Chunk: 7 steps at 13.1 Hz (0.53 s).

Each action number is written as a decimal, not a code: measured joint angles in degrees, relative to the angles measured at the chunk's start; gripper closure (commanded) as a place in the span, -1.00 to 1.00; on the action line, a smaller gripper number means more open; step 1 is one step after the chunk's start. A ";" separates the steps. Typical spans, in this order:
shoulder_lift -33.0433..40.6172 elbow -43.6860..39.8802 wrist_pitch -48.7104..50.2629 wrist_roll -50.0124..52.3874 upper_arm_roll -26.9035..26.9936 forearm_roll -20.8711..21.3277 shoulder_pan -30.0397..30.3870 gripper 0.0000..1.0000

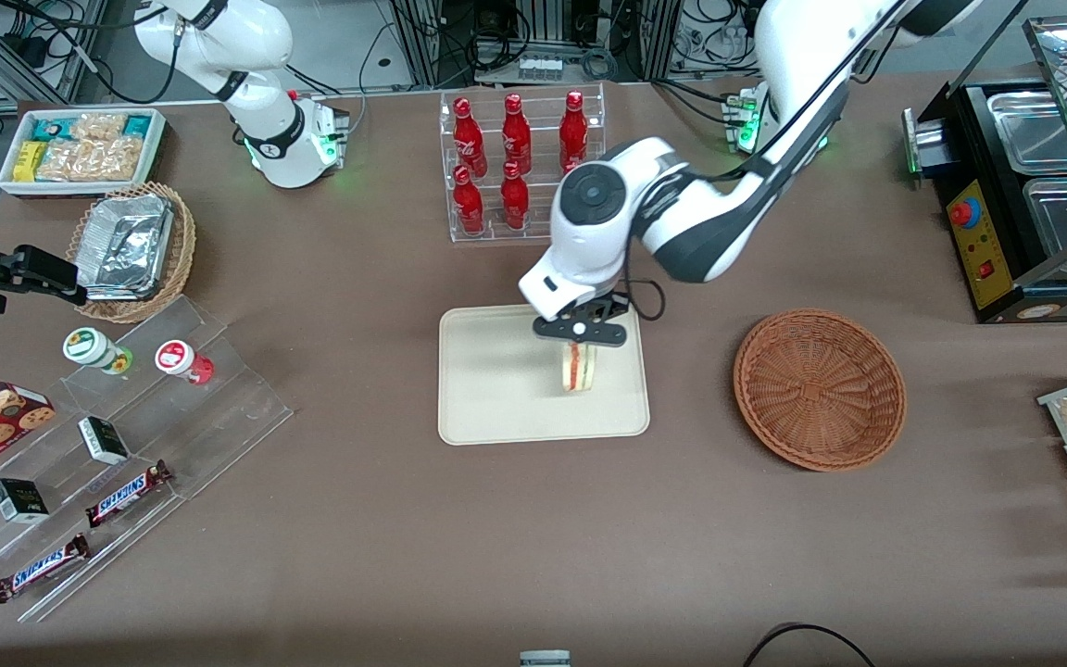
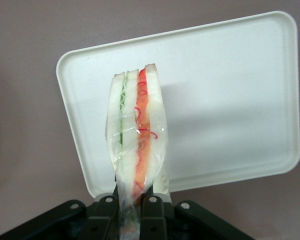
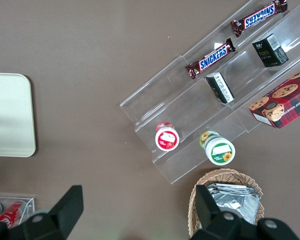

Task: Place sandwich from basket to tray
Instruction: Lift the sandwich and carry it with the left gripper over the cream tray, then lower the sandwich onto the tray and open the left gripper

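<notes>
My left gripper (image 1: pixel 579 341) is shut on the wrapped sandwich (image 1: pixel 579 367), a pale bread wedge with a red-orange and green filling stripe, and holds it over the cream-beige tray (image 1: pixel 496 389). In the left wrist view the sandwich (image 2: pixel 137 135) hangs between the fingers (image 2: pixel 152 212), above the tray (image 2: pixel 230 100). It does not touch the tray. The reddish-brown wicker basket (image 1: pixel 819 388) sits empty beside the tray, toward the working arm's end of the table.
A clear rack of red cola bottles (image 1: pixel 520 162) stands farther from the front camera than the tray. A clear stepped display (image 1: pixel 117 435) with snack bars, cups and boxes, a tan basket of foil containers (image 1: pixel 131 250) and a white snack bin (image 1: pixel 84 148) lie toward the parked arm's end. A black food warmer (image 1: pixel 1024 195) stands at the working arm's end.
</notes>
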State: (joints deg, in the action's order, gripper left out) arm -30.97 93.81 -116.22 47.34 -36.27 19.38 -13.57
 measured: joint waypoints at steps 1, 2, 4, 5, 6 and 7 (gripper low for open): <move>-2.05 -1.01 -0.02 1.70 0.02 2.23 -0.81 1.00; -4.24 -2.32 -0.08 3.36 0.01 4.18 -1.82 1.00; -8.46 -5.17 -0.11 6.77 0.03 7.73 -4.04 1.00; -10.26 -6.23 -0.19 8.55 0.03 9.34 -4.89 1.00; -11.74 -7.03 -0.71 10.04 0.04 10.59 -5.40 1.00; -12.81 -7.53 -1.51 10.80 0.04 11.19 -5.68 1.00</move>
State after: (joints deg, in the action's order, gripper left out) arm -43.77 86.28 -117.72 58.14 -36.23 30.57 -19.25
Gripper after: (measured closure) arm 0.850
